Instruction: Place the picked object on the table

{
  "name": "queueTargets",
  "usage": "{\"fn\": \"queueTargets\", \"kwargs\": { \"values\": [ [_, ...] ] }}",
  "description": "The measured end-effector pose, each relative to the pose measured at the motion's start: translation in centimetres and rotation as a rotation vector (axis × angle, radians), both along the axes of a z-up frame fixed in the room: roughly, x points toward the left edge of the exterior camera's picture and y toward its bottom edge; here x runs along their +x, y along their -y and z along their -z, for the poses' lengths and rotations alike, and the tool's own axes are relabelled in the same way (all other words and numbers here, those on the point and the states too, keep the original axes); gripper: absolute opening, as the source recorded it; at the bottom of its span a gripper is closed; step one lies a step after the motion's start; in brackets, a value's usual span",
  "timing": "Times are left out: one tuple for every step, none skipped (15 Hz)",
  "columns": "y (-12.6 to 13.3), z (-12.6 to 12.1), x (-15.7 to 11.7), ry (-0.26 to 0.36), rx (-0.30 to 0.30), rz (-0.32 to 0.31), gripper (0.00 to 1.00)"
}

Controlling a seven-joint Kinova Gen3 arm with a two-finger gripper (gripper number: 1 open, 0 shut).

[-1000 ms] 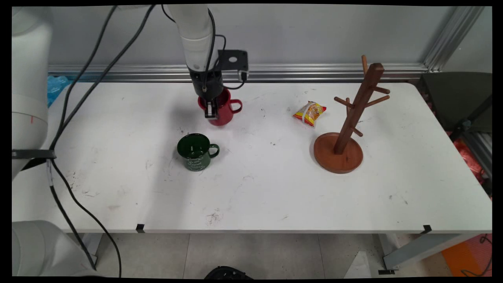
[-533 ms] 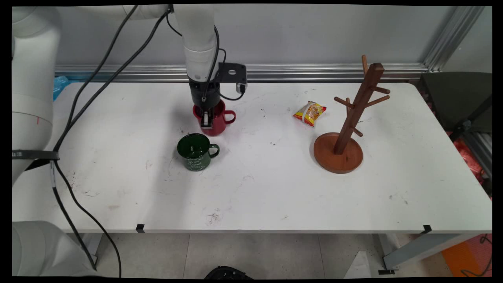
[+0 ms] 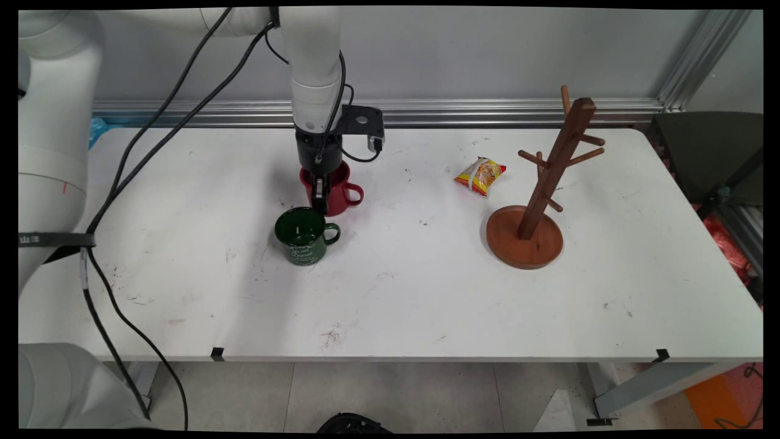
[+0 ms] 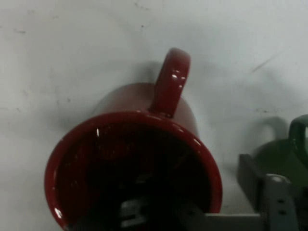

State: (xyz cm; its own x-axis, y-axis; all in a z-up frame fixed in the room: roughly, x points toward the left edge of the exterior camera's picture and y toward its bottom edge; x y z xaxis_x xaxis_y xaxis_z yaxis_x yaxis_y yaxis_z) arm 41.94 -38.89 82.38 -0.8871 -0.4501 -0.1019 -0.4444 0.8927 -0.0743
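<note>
While the arm reached down from the upper left, its gripper (image 3: 321, 196) was clamped on the near wall of a red mug (image 3: 339, 194), one finger inside the cup and the other outside against the rim. That grip showed in the hand view, where one finger (image 4: 262, 192) stood outside the rim of the red mug (image 4: 139, 149) and the dark linkage ran down into its mouth. The mug stood upright at the rear middle of the white table (image 3: 390, 292), its handle pointing to the picture's right in the main view; whether its base touched the tabletop could not be told. Just in front of it, nearly touching, sat a dark green mug (image 3: 303, 235), also upright, with pale lettering on its side and its handle to the right; its edge (image 4: 301, 144) showed at the right border of the hand view. Well apart to the right lay a yellow and red snack packet (image 3: 480, 175), and near that stood a brown wooden mug tree (image 3: 539, 201) on a round base, its pegs bare.
</note>
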Motion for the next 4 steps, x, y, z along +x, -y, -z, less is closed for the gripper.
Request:
{"fn": "queueTargets", "kwargs": {
  "values": [
    [0.11, 0.04, 0.00, 0.001, -0.002, 0.004, 1.00],
    [0.21, -0.02, 0.01, 0.001, -0.007, 0.008, 1.00],
    [0.28, -0.08, 0.04, 0.000, -0.011, 0.012, 1.00],
    [0.40, -0.38, 0.03, -0.004, -0.022, 0.020, 1.00]
  ]
}}
